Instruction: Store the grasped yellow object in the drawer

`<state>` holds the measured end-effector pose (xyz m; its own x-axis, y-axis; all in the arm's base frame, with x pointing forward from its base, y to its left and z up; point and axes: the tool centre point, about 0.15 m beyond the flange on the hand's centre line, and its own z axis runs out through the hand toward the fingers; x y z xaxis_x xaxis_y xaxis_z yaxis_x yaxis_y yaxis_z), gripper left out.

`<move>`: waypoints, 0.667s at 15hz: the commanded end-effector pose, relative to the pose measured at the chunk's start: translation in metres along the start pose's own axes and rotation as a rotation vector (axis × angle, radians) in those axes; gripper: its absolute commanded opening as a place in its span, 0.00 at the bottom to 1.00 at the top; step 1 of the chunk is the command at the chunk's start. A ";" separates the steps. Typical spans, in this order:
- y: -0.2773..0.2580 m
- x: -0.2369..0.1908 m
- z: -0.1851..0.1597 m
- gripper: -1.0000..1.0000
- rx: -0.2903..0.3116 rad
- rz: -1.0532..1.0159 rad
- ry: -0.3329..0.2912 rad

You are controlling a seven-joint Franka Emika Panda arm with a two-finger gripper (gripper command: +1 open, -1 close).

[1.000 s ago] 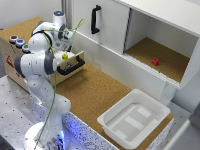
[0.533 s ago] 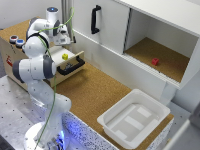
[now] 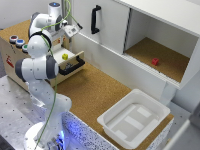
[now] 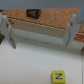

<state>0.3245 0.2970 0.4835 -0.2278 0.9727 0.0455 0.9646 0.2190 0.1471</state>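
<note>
The yellow object [image 3: 65, 56] is a tiny yellow block lying on the white inside of the open drawer [image 3: 76, 56], behind the drawer's black bar handle [image 3: 73, 65]. It also shows in the wrist view [image 4: 58, 76] on the white floor [image 4: 30, 62]. My gripper [image 3: 64, 35] hangs above the drawer, open and empty. In the wrist view the gripper [image 4: 40, 36] has its fingers [image 4: 8, 31] spread wide, well clear of the block.
A small red block [image 3: 155, 61] lies in the open cabinet shelf. A white cabinet door with a black handle [image 3: 95, 20] stands behind the drawer. A large white tub [image 3: 132, 120] sits at the front right. Coloured caps [image 3: 16, 41] sit on the wooden box.
The gripper has risen higher above the drawer and moved away from the yellow block. The block stays on the drawer floor.
</note>
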 end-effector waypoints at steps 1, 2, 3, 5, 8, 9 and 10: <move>-0.001 0.004 -0.046 1.00 0.008 -0.122 -0.069; -0.005 0.010 -0.053 1.00 0.009 -0.122 -0.109; -0.008 0.016 -0.059 1.00 0.009 -0.095 -0.180; -0.024 0.033 -0.069 1.00 0.007 -0.012 -0.201; -0.049 0.056 -0.080 1.00 0.002 0.125 -0.146; -0.060 0.063 -0.086 1.00 -0.011 0.190 -0.158; -0.068 0.067 -0.093 1.00 -0.028 0.248 -0.158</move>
